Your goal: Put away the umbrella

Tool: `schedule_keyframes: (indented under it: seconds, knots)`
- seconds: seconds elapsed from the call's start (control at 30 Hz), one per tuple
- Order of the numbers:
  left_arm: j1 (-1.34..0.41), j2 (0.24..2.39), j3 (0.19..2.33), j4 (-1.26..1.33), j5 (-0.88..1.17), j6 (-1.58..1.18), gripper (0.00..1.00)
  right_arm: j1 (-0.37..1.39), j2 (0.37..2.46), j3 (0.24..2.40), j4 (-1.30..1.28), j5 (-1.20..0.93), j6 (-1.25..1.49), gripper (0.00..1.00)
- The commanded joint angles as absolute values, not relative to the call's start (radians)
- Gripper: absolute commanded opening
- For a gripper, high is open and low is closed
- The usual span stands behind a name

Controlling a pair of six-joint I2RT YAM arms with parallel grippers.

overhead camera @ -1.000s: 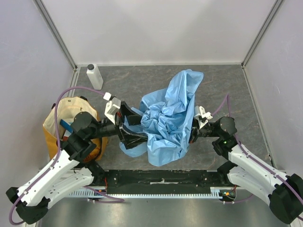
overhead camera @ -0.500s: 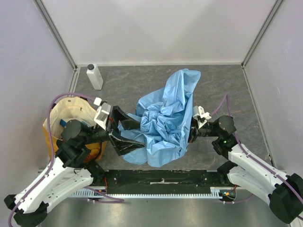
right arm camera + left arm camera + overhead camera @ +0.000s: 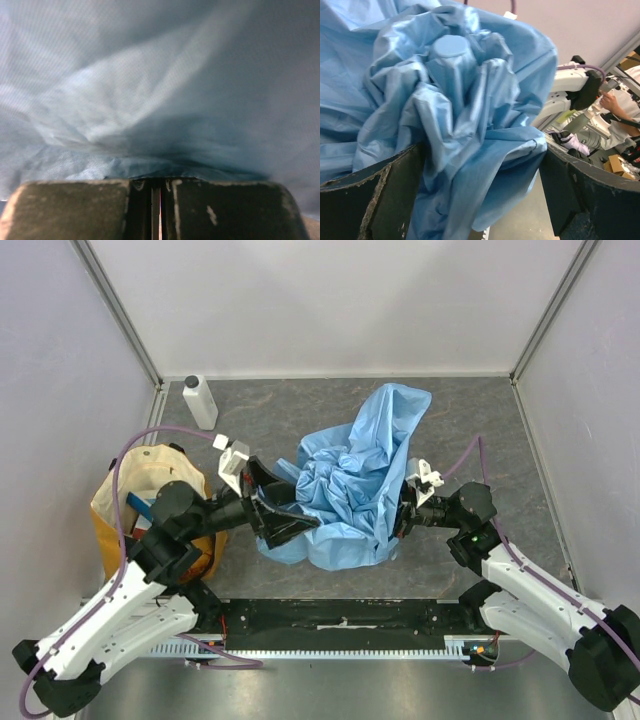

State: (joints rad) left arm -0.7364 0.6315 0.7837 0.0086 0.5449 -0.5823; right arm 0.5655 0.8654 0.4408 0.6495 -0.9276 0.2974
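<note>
A white bottle [image 3: 199, 402] stood upright at the far left corner of the grey counter [image 3: 480, 420]. A yellow-and-cream bag [image 3: 135, 495] sat at the left edge, partly covered by the left arm, which reached across it toward the centre. A purple cable looped over that arm.

The umbrella [image 3: 350, 495] was held up crumpled above mid-counter between the two arms, with one flap raised toward the far wall.

The left pincer [image 3: 308, 510] was spread wide, and its two fingers [image 3: 370, 200] flanked the bunched fabric [image 3: 460, 100] on the umbrella's left side.

The right arm came in low from the right. The right pincer [image 3: 402, 520] was pressed together on a fold of the umbrella's right edge, and fabric filled the right wrist view.
</note>
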Motion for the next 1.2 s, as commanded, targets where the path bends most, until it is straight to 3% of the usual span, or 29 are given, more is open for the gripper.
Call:
schedule_keyframes:
  seconds: [0.0, 0.43, 0.67, 0.73, 0.87, 1.0, 1.1, 1.17]
  knots:
    - [-0.736, 0.699, 0.824, 0.078, 0.503, -0.569, 0.97, 0.563, 0.844, 0.497, 0.747, -0.962, 0.313, 0.00]
    - [-0.736, 0.867, 0.785, 0.506, 0.592, -0.687, 0.97, 0.571, 0.868, 0.482, 0.738, -1.037, 0.288, 0.00]
    - [-0.736, 0.911, 0.793, 0.561, 0.567, -0.707, 0.96, 0.632, 0.859, 0.521, 0.554, -0.999, 0.152, 0.00]
    - [-0.736, 0.923, 0.796, 0.584, 0.595, -0.707, 0.86, 0.638, 0.853, 0.522, 0.554, -0.994, 0.147, 0.00]
    - [-0.738, 0.919, 0.790, 0.586, 0.612, -0.684, 0.42, 0.638, 0.842, 0.520, 0.538, -0.960, 0.163, 0.00]
    - [-0.735, 0.902, 0.779, 0.584, 0.624, -0.635, 0.04, 0.653, 0.816, 0.497, 0.529, -0.832, 0.261, 0.00]
    - [-0.735, 0.888, 0.753, 0.626, 0.627, -0.615, 0.02, 0.673, 0.772, 0.465, 0.511, -0.702, 0.363, 0.00]
    - [-0.735, 0.879, 0.726, 0.681, 0.621, -0.620, 0.02, 0.681, 0.732, 0.440, 0.473, -0.643, 0.393, 0.11]
